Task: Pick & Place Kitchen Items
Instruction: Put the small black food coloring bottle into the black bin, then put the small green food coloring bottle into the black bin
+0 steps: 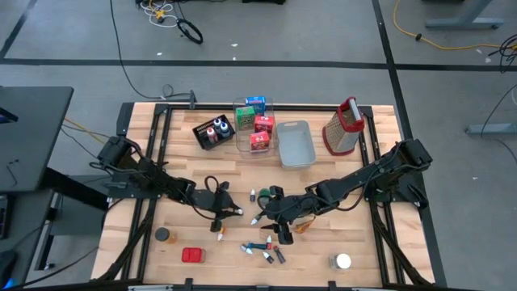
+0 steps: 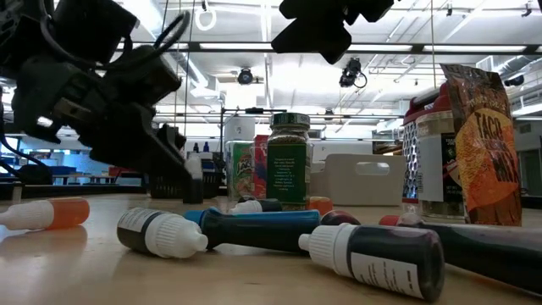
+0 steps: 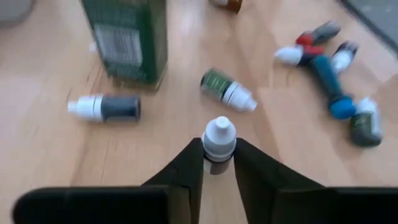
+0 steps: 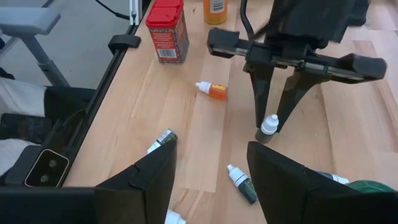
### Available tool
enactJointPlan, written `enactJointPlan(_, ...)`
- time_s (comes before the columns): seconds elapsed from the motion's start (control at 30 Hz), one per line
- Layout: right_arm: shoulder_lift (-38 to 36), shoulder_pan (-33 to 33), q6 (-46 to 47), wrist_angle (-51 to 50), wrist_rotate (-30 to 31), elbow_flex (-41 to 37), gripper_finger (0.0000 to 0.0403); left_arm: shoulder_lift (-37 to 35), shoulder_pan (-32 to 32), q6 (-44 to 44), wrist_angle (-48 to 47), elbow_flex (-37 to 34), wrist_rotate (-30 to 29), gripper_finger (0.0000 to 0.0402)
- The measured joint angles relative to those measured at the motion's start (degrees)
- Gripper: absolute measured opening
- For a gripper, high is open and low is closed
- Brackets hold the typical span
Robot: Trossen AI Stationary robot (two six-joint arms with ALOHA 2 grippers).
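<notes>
Two arms over a wooden table [image 1: 339, 242] | left gripper [image 3: 219, 163] at lower centre of the overhead picture, fingers clamped on a small white-capped bottle [image 3: 219, 138] | right gripper [image 4: 211, 177] beside it, fingers apart, empty | step: grasp made | next, likely: lift it clear of loose bottles nearby

Robotics lab – wooden test table [image 1: 161, 162] on grey floor, loose cables [image 1: 170, 16], ceiling strip lights [image 2: 246, 51], workstations beyond.

Small white-capped bottle [image 3: 219, 140] stands upright among scattered bottles [image 3: 227, 89].
</notes>
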Motion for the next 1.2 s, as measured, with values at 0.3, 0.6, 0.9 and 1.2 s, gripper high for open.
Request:
enactJointPlan(0.3, 0.00, 0.00, -0.02, 0.07, 0.02, 0.00, 0.0206, -0.51, 0.85, 0.05, 0.04, 0.03, -2.06, 0.0081)
enactJointPlan(0.6, 0.00, 0.00, -0.02, 0.11, 0.02, 0.00, 0.0206, -12.41, 5.36, -1.68, -13.68, 0.01, -15.19, 0.0066)
enactJointPlan(0.9, 0.00, 0.01, -0.02, 0.19, 0.01, 0.00, 0.0206, -39.06, 20.80, -6.39, -47.65, 0.01, -26.93, 0.0061)
enactJointPlan(1.2, 0.00, 0.00, -0.04, 0.46, 0.02, 0.00, 0.0206, -49.37, 39.28, -3.53, -57.45, -0.92, -20.54, 0.0029)
